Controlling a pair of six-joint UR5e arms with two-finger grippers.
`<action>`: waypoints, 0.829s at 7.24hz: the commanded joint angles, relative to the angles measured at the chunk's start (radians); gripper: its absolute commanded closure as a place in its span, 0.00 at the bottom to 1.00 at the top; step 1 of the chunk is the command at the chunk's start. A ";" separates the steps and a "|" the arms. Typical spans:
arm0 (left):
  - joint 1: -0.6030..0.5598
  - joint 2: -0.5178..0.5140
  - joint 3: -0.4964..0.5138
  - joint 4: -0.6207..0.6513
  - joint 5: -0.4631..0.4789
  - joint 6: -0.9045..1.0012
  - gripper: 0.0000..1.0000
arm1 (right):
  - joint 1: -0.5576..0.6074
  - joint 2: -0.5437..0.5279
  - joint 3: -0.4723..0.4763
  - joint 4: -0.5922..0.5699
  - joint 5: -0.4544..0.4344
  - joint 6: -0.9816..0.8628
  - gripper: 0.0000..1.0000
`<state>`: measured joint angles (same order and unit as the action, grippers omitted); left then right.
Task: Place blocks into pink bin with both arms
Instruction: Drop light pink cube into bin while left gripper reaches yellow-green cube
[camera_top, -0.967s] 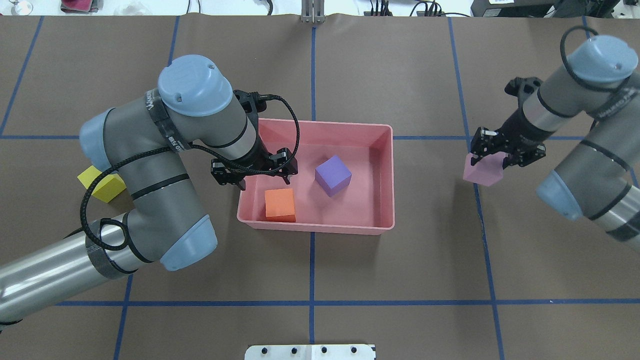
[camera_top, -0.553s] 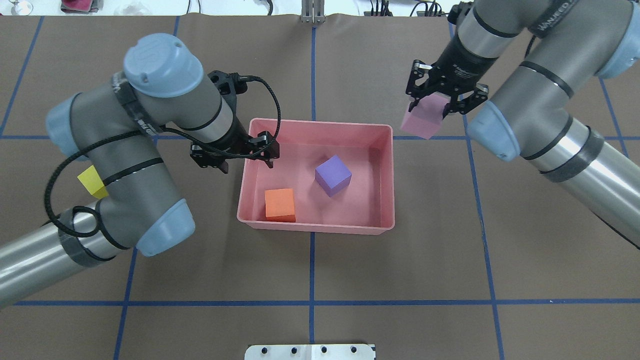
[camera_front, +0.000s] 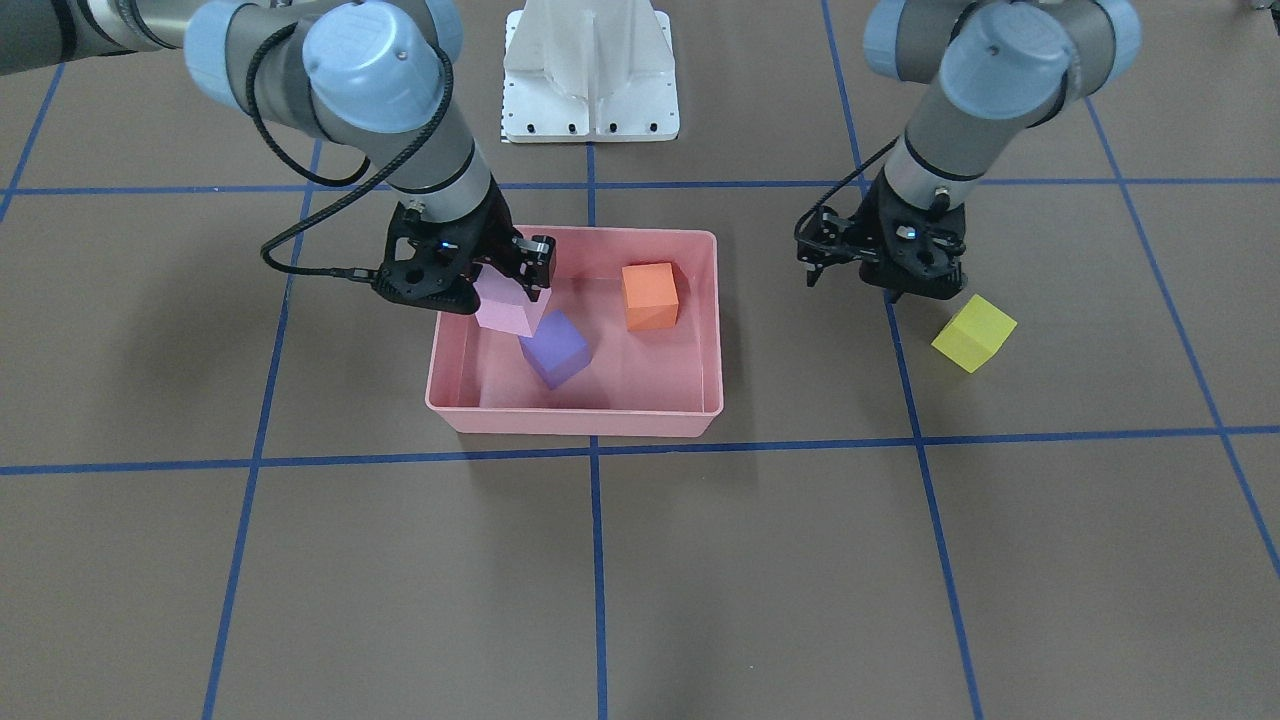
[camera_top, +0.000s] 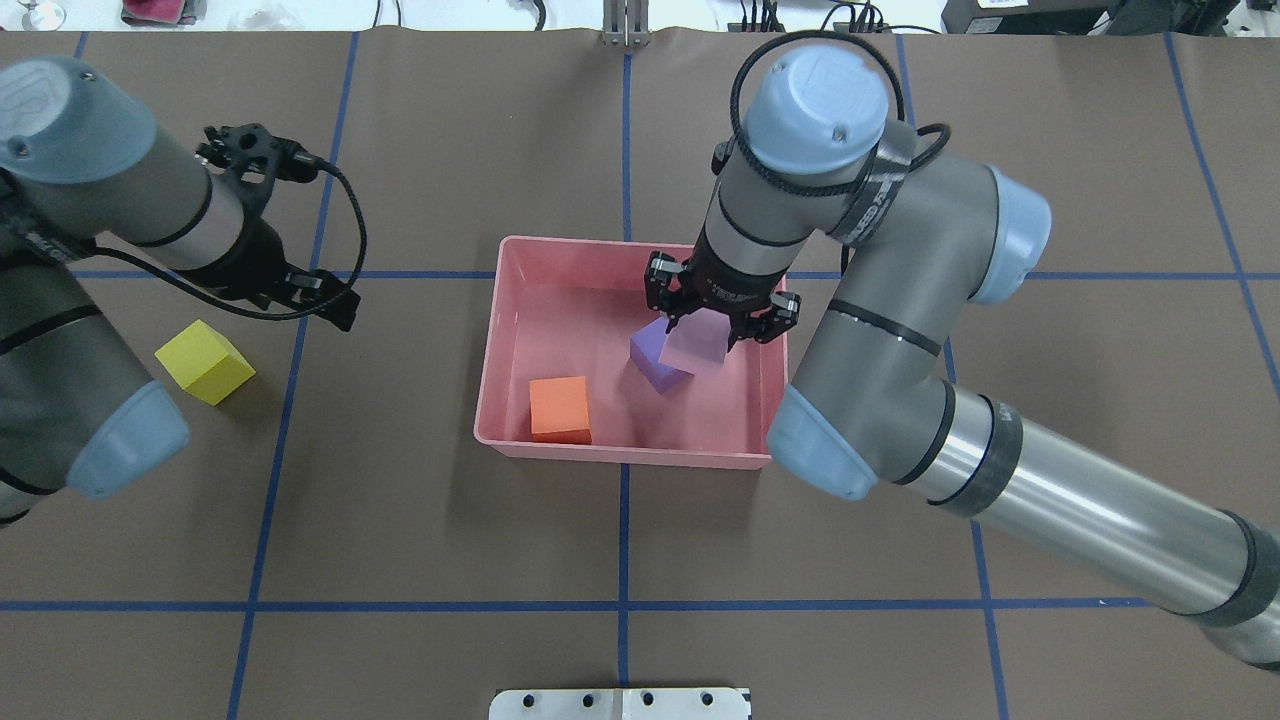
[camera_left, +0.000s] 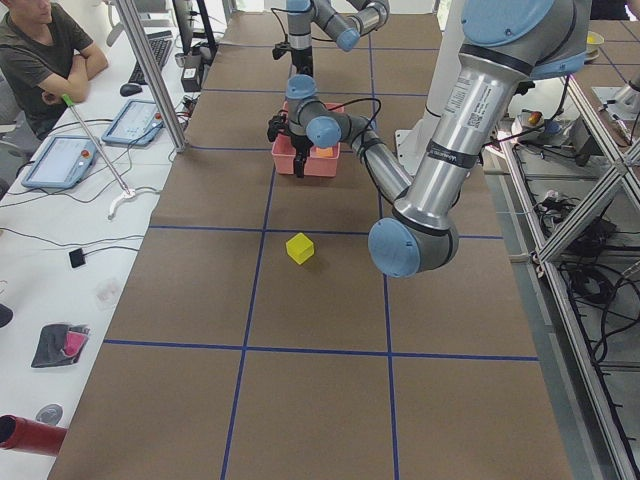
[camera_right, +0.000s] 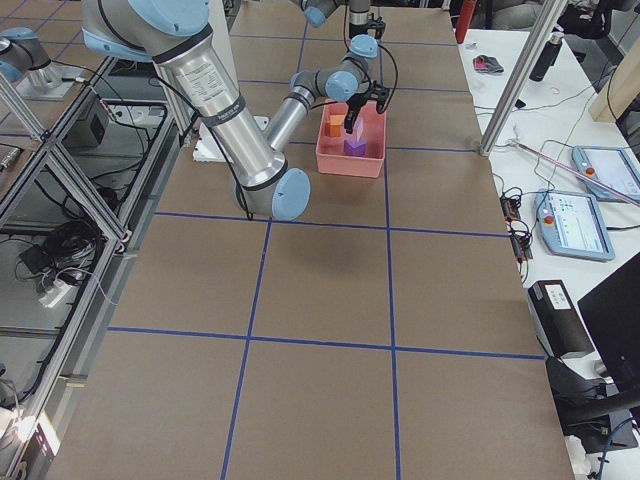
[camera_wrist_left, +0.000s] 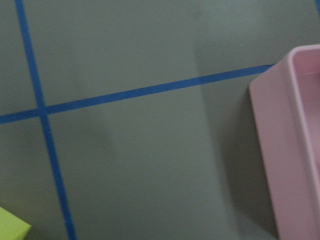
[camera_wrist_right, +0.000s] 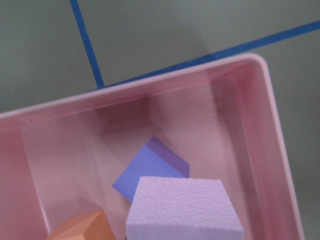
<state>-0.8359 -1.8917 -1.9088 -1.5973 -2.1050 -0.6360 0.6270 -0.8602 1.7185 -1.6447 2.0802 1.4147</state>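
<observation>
Crowding the light pink block (camera_top: 692, 347) pinched in the right gripper (camera_top: 708, 335): purple block (camera_top: 648, 358) just below, pink bin (camera_top: 776, 400) wall near.

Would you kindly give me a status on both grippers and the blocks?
Right gripper shut on light pink block, above pink bin. Left gripper open, empty, near yellow block. Purple block partly beneath, orange block binned.

You are looking at two grey tubular arms flanking the white pedestal base (camera_front: 590, 80): the left arm (camera_top: 50, 340) and the right arm (camera_top: 890, 290). Rounded light-blue caps with small screws are covering their joints, black bands with white lettering are ringing them, black cables are looping alongside, and polished silver segments are gleaming.
</observation>
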 joint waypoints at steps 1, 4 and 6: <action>-0.028 0.066 0.011 -0.021 0.005 0.227 0.02 | -0.050 -0.032 0.001 0.011 -0.034 0.013 0.87; -0.081 0.144 0.113 -0.124 0.004 0.508 0.01 | -0.072 -0.095 0.003 0.100 -0.035 0.017 0.37; -0.083 0.152 0.183 -0.182 0.000 0.501 0.01 | -0.073 -0.085 0.015 0.100 -0.035 0.017 0.00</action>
<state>-0.9161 -1.7452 -1.7706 -1.7474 -2.1025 -0.1432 0.5547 -0.9493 1.7261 -1.5487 2.0449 1.4311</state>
